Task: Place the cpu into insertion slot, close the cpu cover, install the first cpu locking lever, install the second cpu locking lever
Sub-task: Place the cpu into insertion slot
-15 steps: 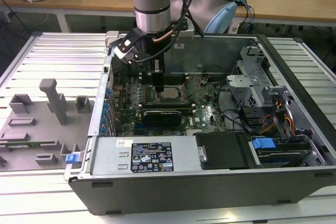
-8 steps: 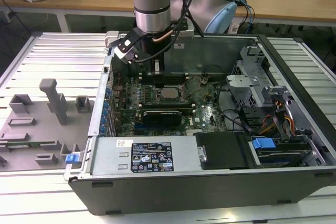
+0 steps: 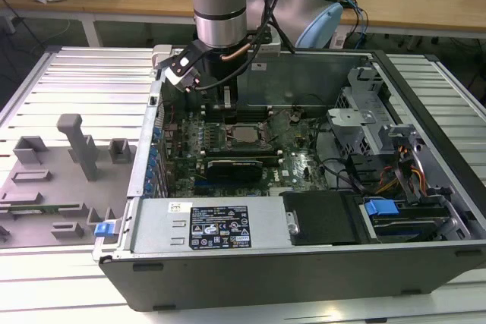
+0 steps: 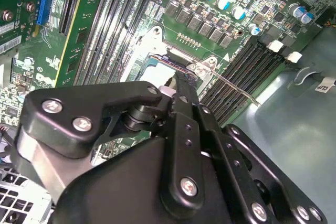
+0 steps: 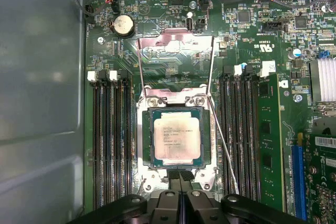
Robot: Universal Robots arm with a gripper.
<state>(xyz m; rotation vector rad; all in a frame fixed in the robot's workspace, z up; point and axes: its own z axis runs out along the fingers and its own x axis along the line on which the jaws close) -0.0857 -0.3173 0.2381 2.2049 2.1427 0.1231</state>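
My end effector (image 5: 181, 181) hangs clenched just short of the slot (image 5: 150, 138). The cpu (image 5: 176, 140) sits flat inside it, small print on its silver lid that I cannot read. Beyond, the cover (image 5: 175, 39) lies swung open; a thin lever (image 5: 222, 149) slants alongside.

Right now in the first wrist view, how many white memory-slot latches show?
4. Two white latches cap the memory slots between the cpu and the case wall; two more sit across the cpu. The gripper may hide others.
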